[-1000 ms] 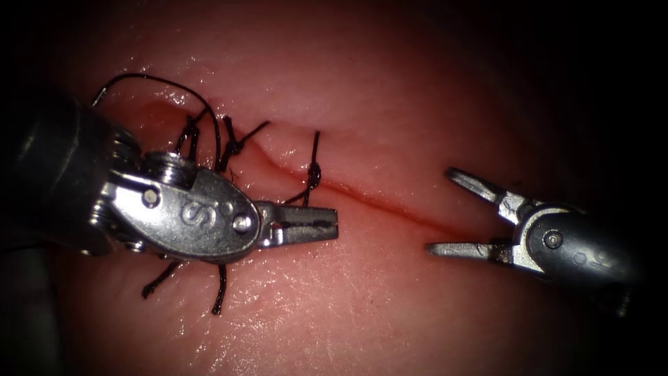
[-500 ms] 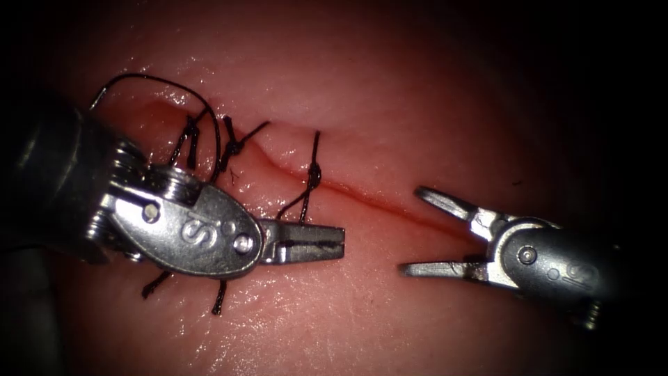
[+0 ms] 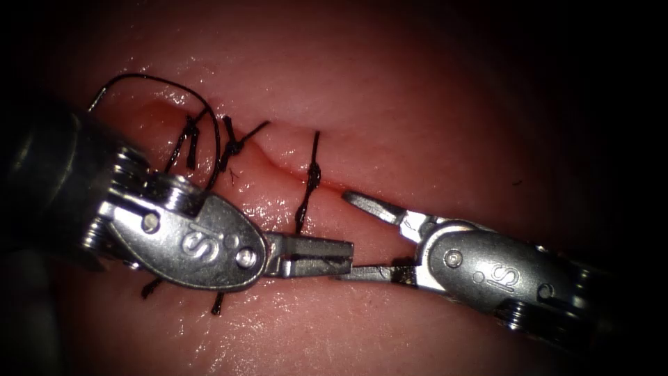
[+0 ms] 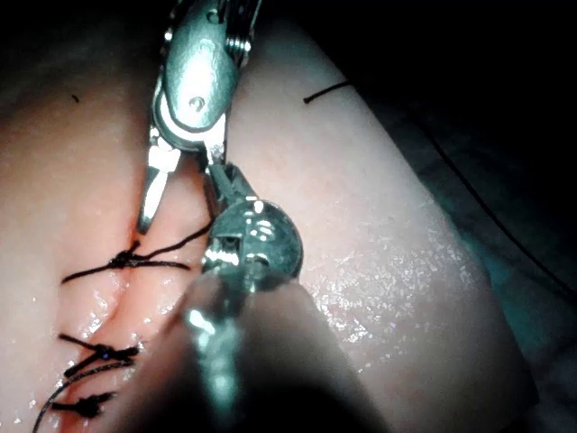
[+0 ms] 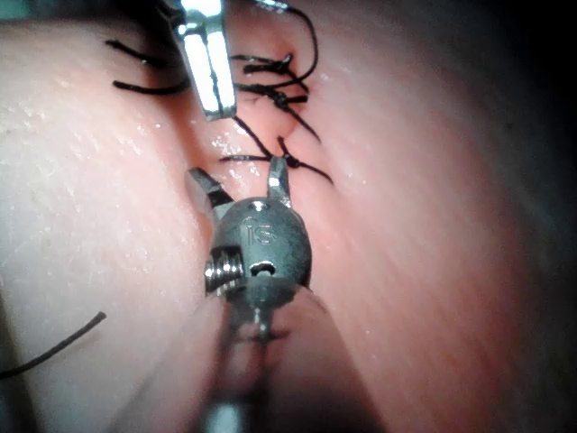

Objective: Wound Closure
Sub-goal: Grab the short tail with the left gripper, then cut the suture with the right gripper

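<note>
Risk: my right tool (image 3: 351, 233), jaws spread wide and holding nothing, sits close to the knotted stitch (image 3: 313, 174); closing carelessly could nick the knot or tissue (image 3: 417, 104) rather than the thread (image 3: 300, 216). My left tool (image 3: 341, 252) lies low and near level, jaws closed, apparently on that thread's tail below the cut (image 3: 376, 198). Right has moved in leftward until its lower jaw meets the left tip. I see a curved needle at the upper left.

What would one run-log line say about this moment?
left hand: shut on thread | right hand: open, empty, moved in beside left | needle: in view at upper left | tissue: knotted stitches across cut
</note>
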Tool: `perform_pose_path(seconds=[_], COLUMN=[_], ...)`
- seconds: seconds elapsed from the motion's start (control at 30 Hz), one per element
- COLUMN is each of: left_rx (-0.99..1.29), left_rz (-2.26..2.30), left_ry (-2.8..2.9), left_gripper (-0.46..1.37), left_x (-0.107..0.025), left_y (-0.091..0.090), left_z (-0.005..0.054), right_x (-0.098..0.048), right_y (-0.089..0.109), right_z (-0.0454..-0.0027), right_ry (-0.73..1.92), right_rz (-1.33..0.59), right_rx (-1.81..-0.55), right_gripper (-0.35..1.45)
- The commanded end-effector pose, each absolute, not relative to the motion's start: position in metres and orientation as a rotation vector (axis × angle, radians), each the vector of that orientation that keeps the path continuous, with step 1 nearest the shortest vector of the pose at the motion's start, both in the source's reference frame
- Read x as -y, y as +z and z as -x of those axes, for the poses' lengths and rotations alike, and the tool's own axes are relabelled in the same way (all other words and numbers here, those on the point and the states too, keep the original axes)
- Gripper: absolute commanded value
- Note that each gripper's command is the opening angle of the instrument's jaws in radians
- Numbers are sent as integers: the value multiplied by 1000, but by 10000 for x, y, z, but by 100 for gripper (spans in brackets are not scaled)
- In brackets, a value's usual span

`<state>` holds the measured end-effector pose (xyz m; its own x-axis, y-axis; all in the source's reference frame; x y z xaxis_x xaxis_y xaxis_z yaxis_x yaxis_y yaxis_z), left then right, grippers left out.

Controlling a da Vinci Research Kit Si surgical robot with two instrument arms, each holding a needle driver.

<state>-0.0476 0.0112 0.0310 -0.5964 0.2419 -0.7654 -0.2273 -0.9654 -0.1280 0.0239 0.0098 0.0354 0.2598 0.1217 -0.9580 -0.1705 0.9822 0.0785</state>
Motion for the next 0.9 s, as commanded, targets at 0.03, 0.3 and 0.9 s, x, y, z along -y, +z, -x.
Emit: perform_pose_path(seconds=[0.03,0.3,0.9], left_rx=[35,35,33], left_rz=[1253,1254,1259], left_ry=[2595,2596,2601], left_gripper=[-35,-35,-35], left_x=[-112,-111,-108], left_y=[310,309,310], left_z=[476,476,480], right_x=[-100,-106,-122], right_y=[353,348,345], right_z=[-243,-261,-287], right_ry=[194,225,255], right_rz=[40,69,131], right_rx=[-1301,-1325,-1367], right_gripper=[131,132,133])
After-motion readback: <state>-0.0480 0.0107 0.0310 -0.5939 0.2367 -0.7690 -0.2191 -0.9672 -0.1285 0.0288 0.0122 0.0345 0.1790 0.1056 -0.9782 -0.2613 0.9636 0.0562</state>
